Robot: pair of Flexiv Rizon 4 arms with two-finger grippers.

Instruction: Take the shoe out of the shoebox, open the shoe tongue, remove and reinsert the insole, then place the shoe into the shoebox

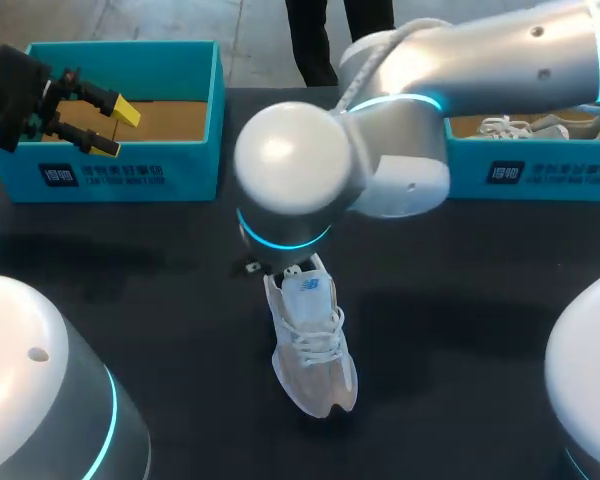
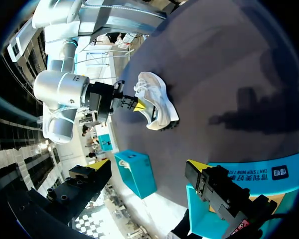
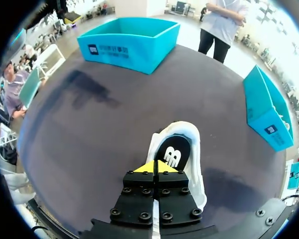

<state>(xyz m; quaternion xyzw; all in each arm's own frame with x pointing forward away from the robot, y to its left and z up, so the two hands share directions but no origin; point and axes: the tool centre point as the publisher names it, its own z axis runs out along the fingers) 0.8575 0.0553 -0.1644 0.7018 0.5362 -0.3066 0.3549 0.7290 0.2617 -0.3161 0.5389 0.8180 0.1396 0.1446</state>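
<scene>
Shoe (image 1: 310, 340) is lying mid-tabletop (image 1: 460, 300), out of the box. Right gripper (image 3: 156, 167) fingers are sitting clenched over the insole (image 3: 172, 152); can't tell if they're pinching it. Left gripper (image 1: 118, 128) is hovering released over the left shoebox (image 1: 130, 175). Looks like insole removal; next needs a firm pinch, then a lift.

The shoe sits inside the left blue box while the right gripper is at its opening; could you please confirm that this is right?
Not quite. The shoe stands on the black table, outside the left blue box, as the head view shows. The rest holds: the right gripper is at its opening, as the right wrist view shows.
</scene>
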